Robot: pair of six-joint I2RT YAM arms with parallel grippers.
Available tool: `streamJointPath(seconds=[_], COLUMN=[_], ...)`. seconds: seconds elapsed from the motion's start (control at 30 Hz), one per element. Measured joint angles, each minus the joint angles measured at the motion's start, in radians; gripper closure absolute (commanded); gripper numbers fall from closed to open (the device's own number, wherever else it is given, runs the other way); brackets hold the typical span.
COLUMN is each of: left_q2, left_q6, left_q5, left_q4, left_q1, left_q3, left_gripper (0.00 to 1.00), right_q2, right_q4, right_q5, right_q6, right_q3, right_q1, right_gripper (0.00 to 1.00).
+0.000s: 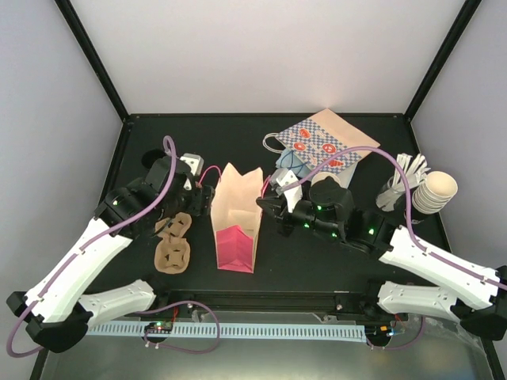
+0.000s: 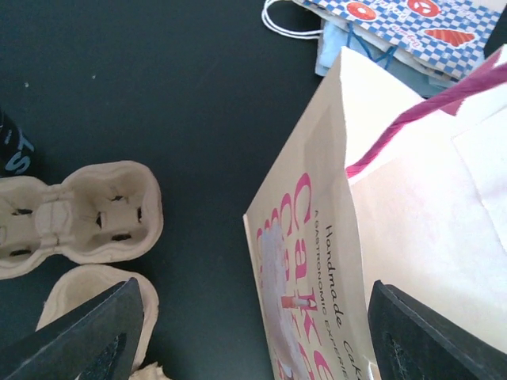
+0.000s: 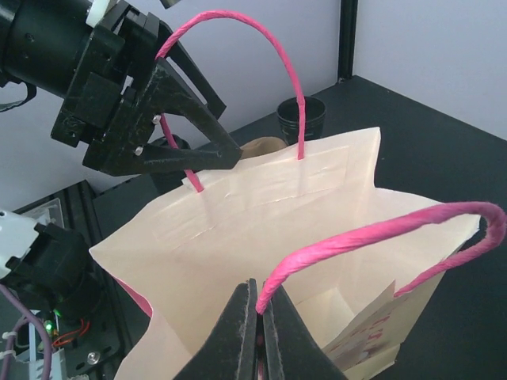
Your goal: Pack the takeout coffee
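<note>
The right pincer [image 3: 256,297] is pressed together on the near pink handle [image 3: 372,233] of the cream paper bag [image 1: 235,218], which stands open and upright on the black table [image 1: 261,138] between the two arms. The left pincer [image 2: 255,289] has its fingers wide apart at the bag's other side and clamps nothing. A dark cup can be made out behind the bag in the right wrist view.

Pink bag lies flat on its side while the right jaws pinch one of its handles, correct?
No: the pink bag stands upright, mouth open, as the right wrist view shows. The right gripper does pinch one handle in its jaws.
</note>
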State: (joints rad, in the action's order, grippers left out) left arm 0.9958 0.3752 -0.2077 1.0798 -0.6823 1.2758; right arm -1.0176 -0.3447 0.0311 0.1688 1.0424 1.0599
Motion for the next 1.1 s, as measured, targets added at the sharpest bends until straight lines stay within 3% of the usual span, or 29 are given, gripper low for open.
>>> streamJointPath(seconds=[0.63,1.1], left_q2=[0.048,-0.020], left_q6=[-0.039,-0.027], left_q5=[0.254,0.406], left_q4=[-0.152,-0.147], left_q1=[0.000,0.000], left_q3=[0.079,0.124], left_gripper=[0.18,0.09], right_q2=[0.017,-0.008], right_q4=[-0.025,-0.031], right_q5=[-0.040,-0.025], right_q6=[-0.030,-0.037], right_q3=[-0.003,0.012], right_q1=[0.000,0.000], right_gripper=[0.95,0.93])
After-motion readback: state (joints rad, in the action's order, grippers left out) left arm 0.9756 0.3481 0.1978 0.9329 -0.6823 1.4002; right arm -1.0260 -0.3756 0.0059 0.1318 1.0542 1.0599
